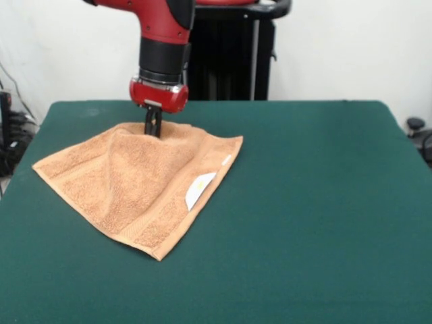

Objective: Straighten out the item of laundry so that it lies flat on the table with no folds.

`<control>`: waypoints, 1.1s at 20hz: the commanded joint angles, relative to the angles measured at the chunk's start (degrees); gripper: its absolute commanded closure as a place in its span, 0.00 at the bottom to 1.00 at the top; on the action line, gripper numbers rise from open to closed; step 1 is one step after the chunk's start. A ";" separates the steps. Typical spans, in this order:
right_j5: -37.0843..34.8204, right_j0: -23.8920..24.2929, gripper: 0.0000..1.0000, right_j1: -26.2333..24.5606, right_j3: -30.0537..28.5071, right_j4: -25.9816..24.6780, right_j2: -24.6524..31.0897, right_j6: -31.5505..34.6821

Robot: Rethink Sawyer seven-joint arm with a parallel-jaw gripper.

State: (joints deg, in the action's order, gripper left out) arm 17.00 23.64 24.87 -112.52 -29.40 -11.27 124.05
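Table [324, 202], towel [135, 189] peaked under gripper [154, 128]

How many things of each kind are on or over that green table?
Orange-tan hand towel: 1
White label on the towel: 1
Red and black robot arm with its gripper: 1
Green table: 1
Total: 4

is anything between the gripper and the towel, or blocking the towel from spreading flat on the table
Nothing visible. The gripper is already on the towel, pinching a raised peak near its far edge. The table around the towel holds no other objects.
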 commanded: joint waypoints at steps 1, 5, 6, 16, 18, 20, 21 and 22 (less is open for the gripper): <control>-6.85 -1.90 1.00 -4.48 3.32 1.74 0.77 3.54; -6.18 -1.69 1.00 -5.32 3.51 1.72 0.79 3.74; -5.79 -1.84 1.00 -5.37 3.53 1.73 0.59 3.80; -4.47 -2.79 1.00 -5.64 3.48 2.19 -0.44 4.35; -4.64 -2.81 1.00 -5.71 3.54 2.23 -0.47 4.38; -4.74 -3.62 1.00 -5.88 4.04 2.00 -1.17 3.83; -5.16 -3.57 1.00 -5.83 4.13 1.77 -1.06 3.61; -5.75 -3.45 0.00 -5.80 4.01 1.81 -0.94 3.70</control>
State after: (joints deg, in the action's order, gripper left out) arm 17.00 21.96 24.47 -111.97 -29.40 -12.78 124.05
